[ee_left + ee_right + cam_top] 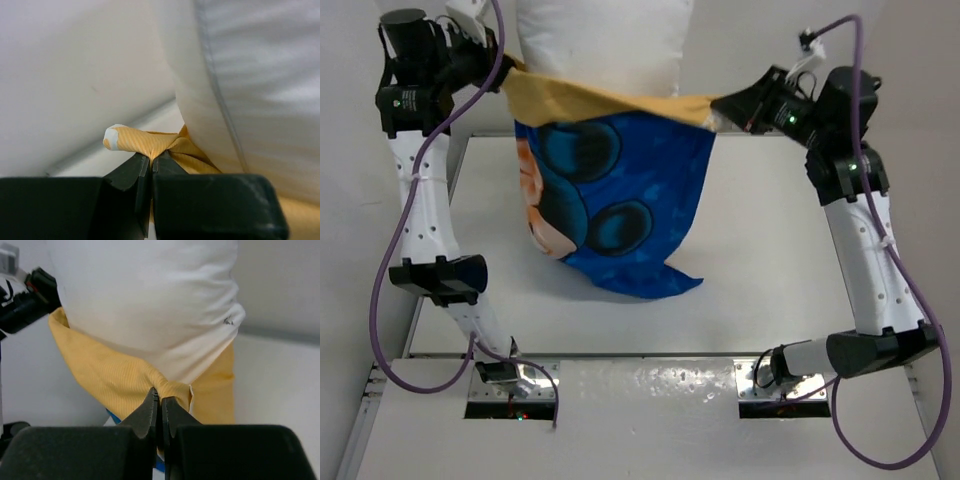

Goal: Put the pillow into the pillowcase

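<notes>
A white table (760, 250) stands against a plain pale wall (930, 50) under even light.

Right gripper (160, 407): black jaws pinched tight on a bunched fold of cloth, just below the pillow.
Pillowcase (107, 375): orange-yellow side showing, wrapped round the pillow's lower end, with a sliver of blue beneath.
Pillow (150, 295): white and plump, its upper part standing out of the case.
Left arm (27, 302): black part at the pillow's left, against the case's rim.
Table (280, 385): white, to the pillow's right.
</notes>
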